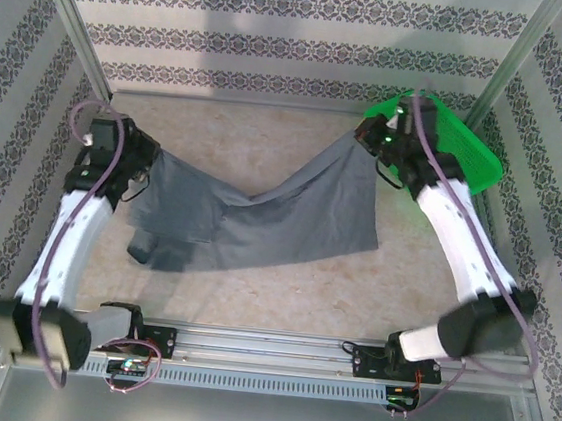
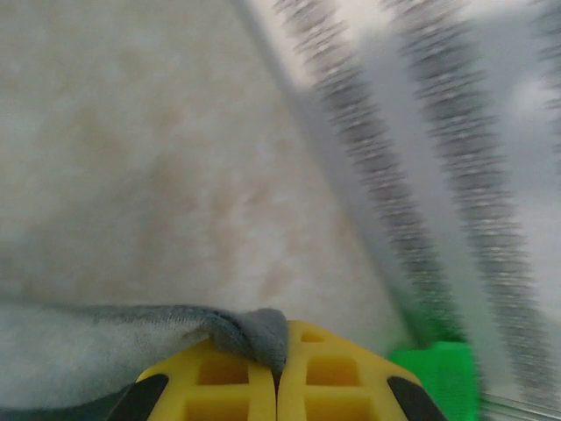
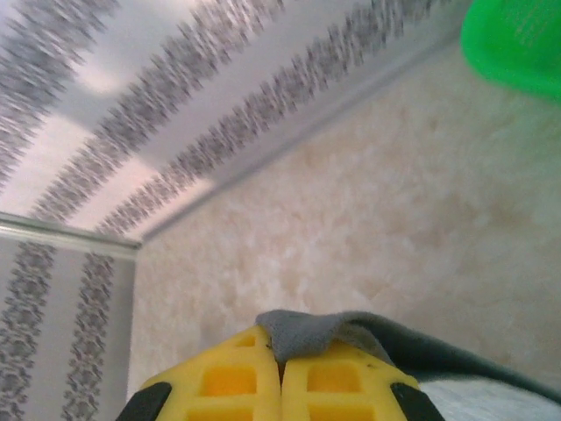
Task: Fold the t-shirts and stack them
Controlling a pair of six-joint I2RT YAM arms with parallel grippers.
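Holding the t-shirt (image 1: pixel 260 218) slung sideways with its middle sagging, I have my right gripper (image 3: pixel 280 351) pinched on one edge just beside the basket (image 1: pixel 468 155) and my left gripper (image 2: pixel 279 344) pinched on the opposite edge, well apart from that basket.

Pale, marble-look tabletop (image 1: pixel 268 139), seen from above. A grey t-shirt (image 1: pixel 280 216) stretches across its centre. The shirt's lower edge & a bunched sleeve at near left rest on the surface; its top corners are raised off it at left & right, w/ the middle sagging between. A green basket (image 1: pixel 468 155) sits in the far-right corner, just behind the shirt's raised right corner.
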